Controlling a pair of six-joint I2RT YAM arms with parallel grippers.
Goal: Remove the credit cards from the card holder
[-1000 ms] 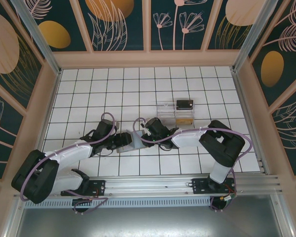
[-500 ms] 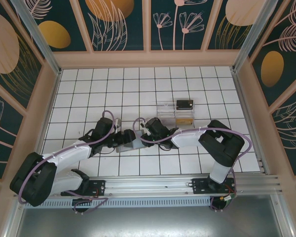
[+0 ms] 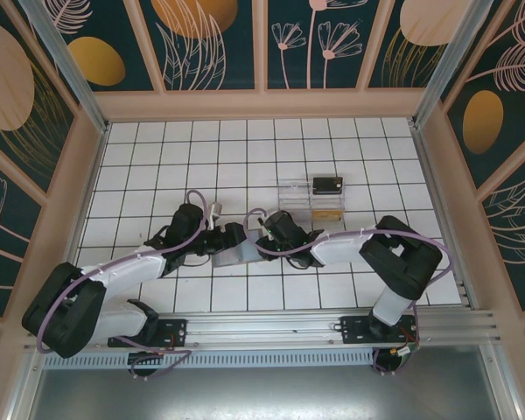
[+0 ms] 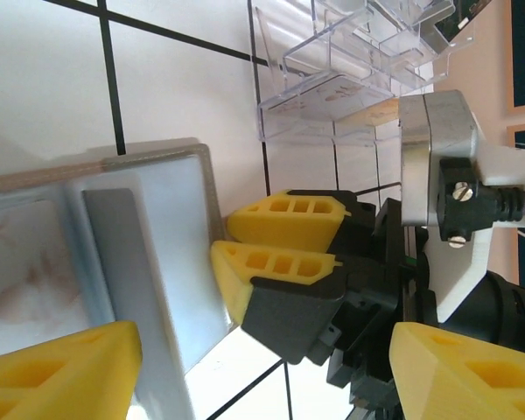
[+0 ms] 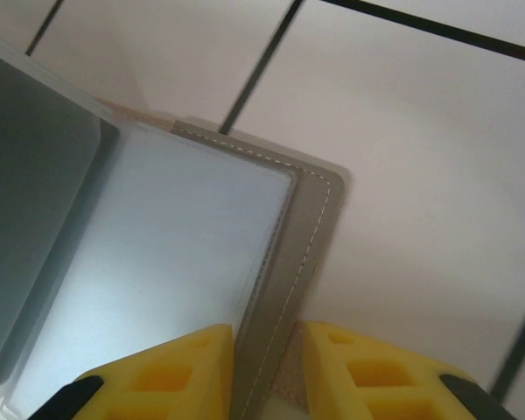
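The clear tray (image 3: 290,194) stands just beyond the card holder (image 3: 234,255); tiles (image 3: 157,157) elsewhere lie open.

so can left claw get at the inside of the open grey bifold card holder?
Likely yes: the open left claw hovers over the card holder; the right claw pinches only its edge.

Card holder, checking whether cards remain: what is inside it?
The open card holder shows pale blue-grey panels and a grey strip by the fold; card or pocket, I cannot tell. The right end effector pinches its stitched edge. Anything inside the pockets is covered.
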